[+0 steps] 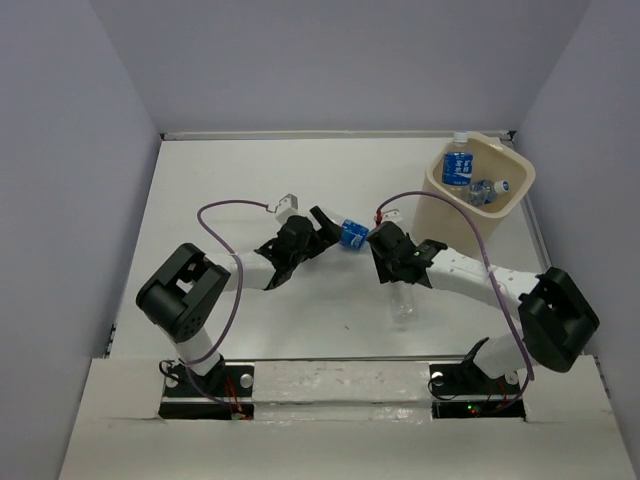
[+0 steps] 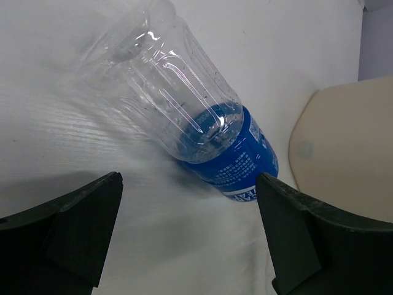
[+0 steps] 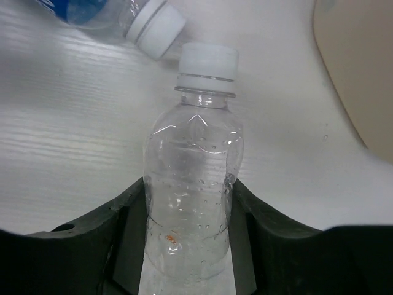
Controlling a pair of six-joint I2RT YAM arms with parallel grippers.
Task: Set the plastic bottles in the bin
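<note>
A blue-labelled plastic bottle (image 1: 352, 234) (image 2: 202, 123) lies on the white table, its base toward my left gripper (image 1: 325, 224) (image 2: 188, 184). That gripper stands wide open just short of it, nothing between its fingers. My right gripper (image 1: 388, 250) (image 3: 189, 184) is shut on an unlabelled clear bottle (image 1: 403, 303) (image 3: 191, 184). Both fingers press its sides, and its white cap (image 3: 207, 61) points away near the labelled bottle's cap (image 3: 156, 24). The cream bin (image 1: 508, 190) (image 2: 344, 147) (image 3: 356, 61) at the back right holds two more bottles (image 1: 457, 162) (image 1: 489, 189).
Pale walls (image 1: 70, 150) close the table in on the left, back and right. A purple cable (image 1: 225, 215) loops over the left arm and another (image 1: 470, 225) over the right arm. The bin stands near the back right corner.
</note>
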